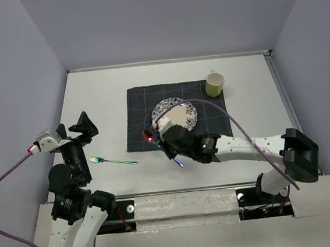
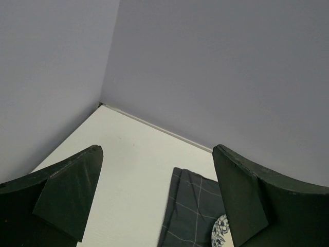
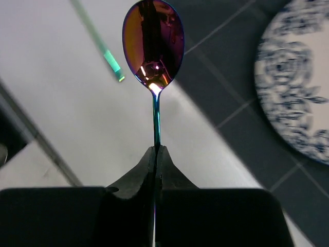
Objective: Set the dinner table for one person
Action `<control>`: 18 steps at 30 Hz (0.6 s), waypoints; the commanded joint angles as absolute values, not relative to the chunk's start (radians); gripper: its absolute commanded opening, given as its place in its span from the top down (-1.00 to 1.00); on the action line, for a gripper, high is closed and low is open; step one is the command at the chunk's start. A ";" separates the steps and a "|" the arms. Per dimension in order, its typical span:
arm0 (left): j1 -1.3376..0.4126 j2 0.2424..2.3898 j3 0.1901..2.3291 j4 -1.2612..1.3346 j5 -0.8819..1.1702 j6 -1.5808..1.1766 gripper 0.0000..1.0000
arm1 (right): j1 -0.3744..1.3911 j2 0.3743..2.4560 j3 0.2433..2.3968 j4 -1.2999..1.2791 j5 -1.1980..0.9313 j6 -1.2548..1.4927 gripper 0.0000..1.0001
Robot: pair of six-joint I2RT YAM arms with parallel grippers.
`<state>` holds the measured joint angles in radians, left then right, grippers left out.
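My right gripper (image 1: pixel 164 146) is shut on the thin handle of an iridescent spoon (image 1: pixel 149 137), held above the white dinner table (image 1: pixel 93 101) at the near left edge of the dark checked placemat (image 1: pixel 143 105). In the right wrist view the spoon's bowl (image 3: pixel 152 41) points away from my closed gripper (image 3: pixel 156 150). A blue-patterned plate (image 1: pixel 178 111) lies on the placemat. An iridescent fork (image 1: pixel 113 160) lies on the table left of the placemat. My left gripper (image 1: pixel 83 128) is open and empty, raised over the table's left side; its view (image 2: pixel 158 152) shows table, placemat and the plate's edge between the fingers.
A green mug (image 1: pixel 214 83) stands at the placemat's far right corner. Grey walls close the table at the back and on both sides. In the right wrist view the fork's green handle end (image 3: pixel 103 49) lies left of the spoon, and the plate (image 3: pixel 298 82) is on the right.
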<state>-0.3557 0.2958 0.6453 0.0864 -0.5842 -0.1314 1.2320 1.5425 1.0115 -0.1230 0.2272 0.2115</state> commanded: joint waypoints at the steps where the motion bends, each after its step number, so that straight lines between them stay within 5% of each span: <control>1: -0.347 0.256 0.638 0.143 -0.531 -0.155 -0.98 | 1.032 1.468 0.977 -0.094 0.426 0.350 1.00; 18: -0.420 0.149 0.641 0.143 -0.459 -0.172 -0.98 | 0.562 1.632 1.060 -0.077 0.538 0.364 1.00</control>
